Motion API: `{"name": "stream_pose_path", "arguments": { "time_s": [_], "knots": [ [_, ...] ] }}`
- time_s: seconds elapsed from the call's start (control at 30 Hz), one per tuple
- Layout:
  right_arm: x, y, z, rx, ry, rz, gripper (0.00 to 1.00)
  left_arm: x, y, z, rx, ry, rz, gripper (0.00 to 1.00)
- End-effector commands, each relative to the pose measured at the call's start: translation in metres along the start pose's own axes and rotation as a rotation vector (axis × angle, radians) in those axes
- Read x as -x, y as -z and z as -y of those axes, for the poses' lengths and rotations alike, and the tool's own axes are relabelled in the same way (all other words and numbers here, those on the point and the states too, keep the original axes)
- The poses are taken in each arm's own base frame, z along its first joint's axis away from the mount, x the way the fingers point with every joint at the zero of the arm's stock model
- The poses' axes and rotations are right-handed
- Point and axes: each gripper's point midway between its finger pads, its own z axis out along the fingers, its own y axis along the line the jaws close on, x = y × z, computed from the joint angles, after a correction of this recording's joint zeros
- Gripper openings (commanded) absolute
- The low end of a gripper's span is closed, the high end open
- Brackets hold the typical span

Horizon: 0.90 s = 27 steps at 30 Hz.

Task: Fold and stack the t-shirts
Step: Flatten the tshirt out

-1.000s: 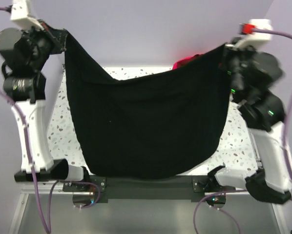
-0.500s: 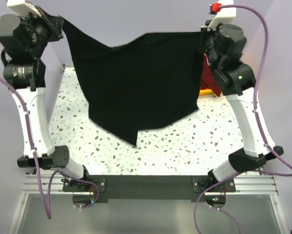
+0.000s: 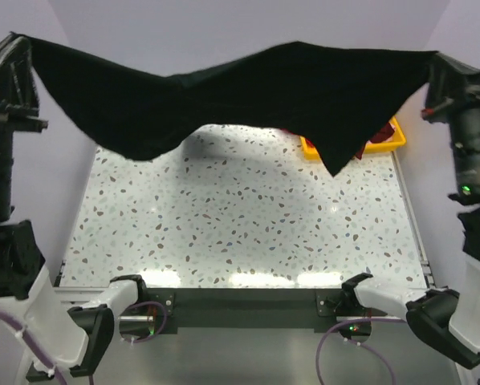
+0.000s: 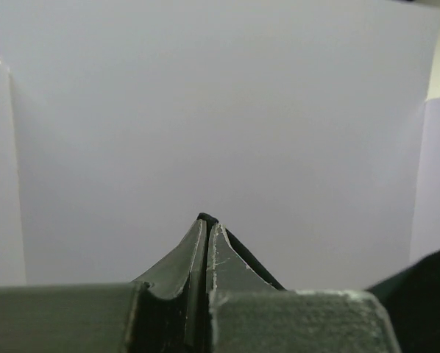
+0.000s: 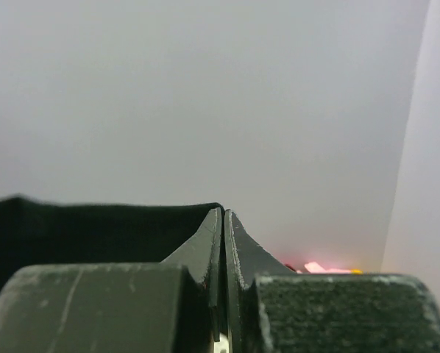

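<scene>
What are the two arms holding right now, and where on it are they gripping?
Both hold the black t-shirt, spread in the air over the table: the left gripper pinches its left end, the right gripper its right end.

Bright, even overhead light floods the table (image 3: 248, 233), with white glare along its near edge and a soft shadow under the hanging shirt (image 3: 248, 88), while the wrist views are dimmer, faintly grainy and blurred up close
</scene>
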Motion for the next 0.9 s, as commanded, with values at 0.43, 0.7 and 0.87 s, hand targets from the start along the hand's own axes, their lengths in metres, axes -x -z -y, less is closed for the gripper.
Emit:
{"name": "stream_pose_path", "arguments": {
  "time_s": [0.43, 0.7, 0.87],
  "knots": [
    [0.089, 0.074, 0.046, -0.073, 0.019, 0.2, 0.0, 0.094, 0.041, 0.04, -0.084, -0.048, 0.247, 0.0],
    [-0.009, 0.004, 0.031, -0.145, 0.109, 0.007, 0.0, -0.045, -0.026, -0.012, -0.039, 0.019, -0.003, 0.0],
    [-0.108, -0.051, 0.012, -0.171, 0.188, -0.161, 0.0, -0.183, -0.058, -0.065, 0.038, 0.038, -0.216, 0.0]
  ]
}}
